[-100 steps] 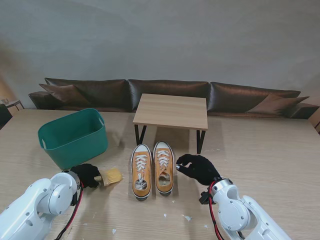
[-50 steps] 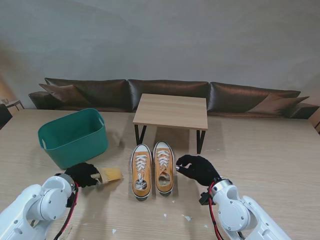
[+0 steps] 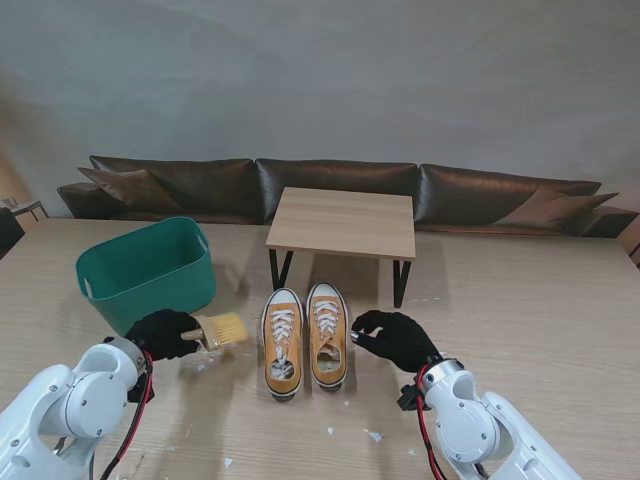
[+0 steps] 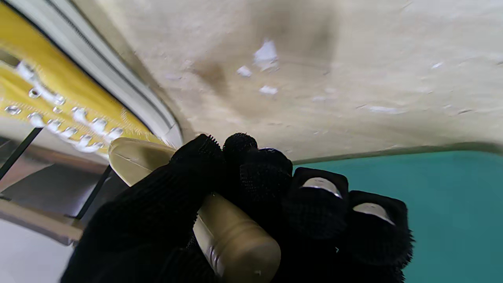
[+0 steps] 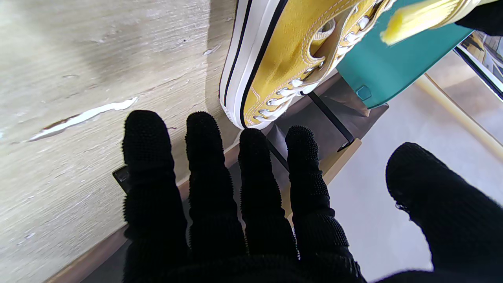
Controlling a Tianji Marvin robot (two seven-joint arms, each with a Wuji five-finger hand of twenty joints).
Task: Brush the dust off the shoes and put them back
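A home-like living room, staged for robot work — a long dark leather sofa with cushions runs along a plain grey wall at 12 o'clock, behind a small wooden coffee table and a green plastic tub at 10 o'clock.

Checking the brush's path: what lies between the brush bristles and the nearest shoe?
Bare table top only. In the stand view, the brush in the left hand stands apart from the left shoe.
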